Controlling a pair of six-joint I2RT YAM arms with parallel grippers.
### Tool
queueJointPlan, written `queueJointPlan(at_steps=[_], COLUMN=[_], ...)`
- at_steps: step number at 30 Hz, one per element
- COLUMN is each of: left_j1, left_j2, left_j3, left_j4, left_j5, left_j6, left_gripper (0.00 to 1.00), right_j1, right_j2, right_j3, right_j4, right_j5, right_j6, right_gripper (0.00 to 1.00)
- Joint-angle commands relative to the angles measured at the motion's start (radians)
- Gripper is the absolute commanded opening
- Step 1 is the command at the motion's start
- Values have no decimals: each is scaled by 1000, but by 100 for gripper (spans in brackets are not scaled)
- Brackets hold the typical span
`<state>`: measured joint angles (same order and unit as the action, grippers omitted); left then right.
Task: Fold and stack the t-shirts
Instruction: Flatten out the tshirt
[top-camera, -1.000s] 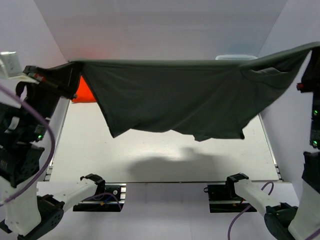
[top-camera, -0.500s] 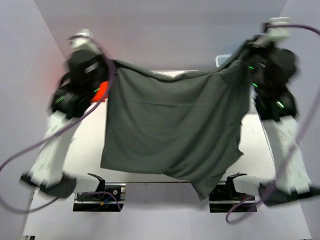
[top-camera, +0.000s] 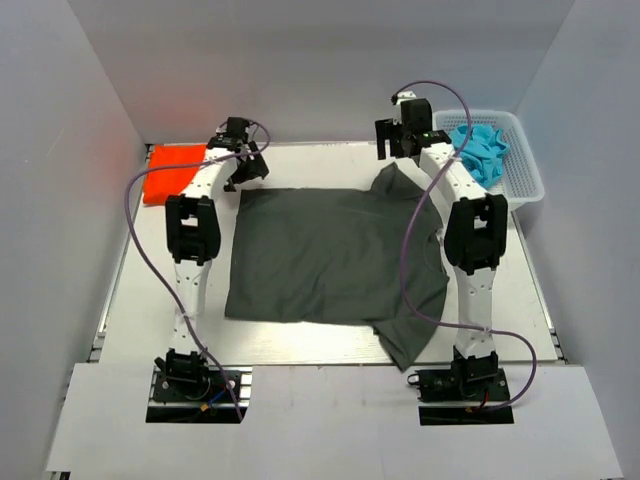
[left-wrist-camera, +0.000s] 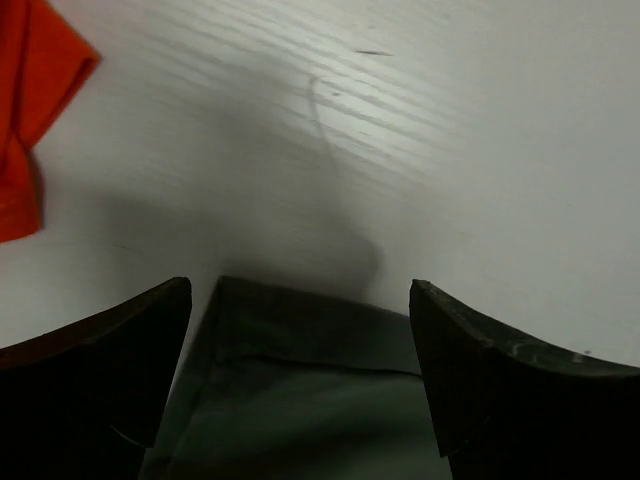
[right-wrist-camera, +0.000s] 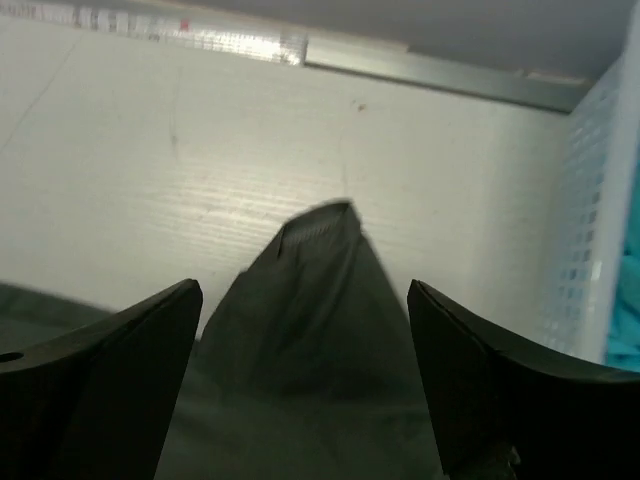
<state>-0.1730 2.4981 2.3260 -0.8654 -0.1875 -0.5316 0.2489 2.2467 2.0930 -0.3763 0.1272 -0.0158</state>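
From above, the charcoal-grey t-shirt (top-camera: 330, 255) lay spread flat mid-table, one corner drooping over the near edge at 5 o'clock. The orange-red t-shirt (top-camera: 172, 172) sat at 10 o'clock. The left gripper (top-camera: 250, 172) and right gripper (top-camera: 398, 152) stood over the grey shirt's far corners.

In the left wrist view, the fingers (left-wrist-camera: 95, 340) were parted and released, with the grey hem lying between them.

In the right wrist view, the fingers (right-wrist-camera: 110, 340) were likewise apart, a grey peak of cloth between them.

Spread t-shirt (top-camera: 330, 255) lies at table (top-camera: 150, 295) ctr, folded t-shirt (top-camera: 172, 172) in far-L corner, basket (top-camera: 527, 180) far-R.
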Motion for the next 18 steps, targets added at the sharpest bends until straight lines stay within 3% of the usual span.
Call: queueJointPlan(at_steps=[1, 3, 10, 18], left_j1=[7, 7, -16, -36], left_j2=[-218, -320, -360, -458], left_j3=[-66, -213, -232, -491], left_j4=[153, 247, 137, 175], left_j5=[117, 128, 109, 189], left_j6=[28, 38, 139, 148], left_gripper=[100, 100, 100, 100], right_j1=[4, 0, 1, 1], right_j2=[-111, -191, -297, -429], right_j3=[-1, -130, -198, -490], right_j4=[-6, 71, -15, -93], right_j5=[-64, -101, -64, -113], right_j6=[4, 8, 92, 209], right_gripper=[90, 90, 90, 90])
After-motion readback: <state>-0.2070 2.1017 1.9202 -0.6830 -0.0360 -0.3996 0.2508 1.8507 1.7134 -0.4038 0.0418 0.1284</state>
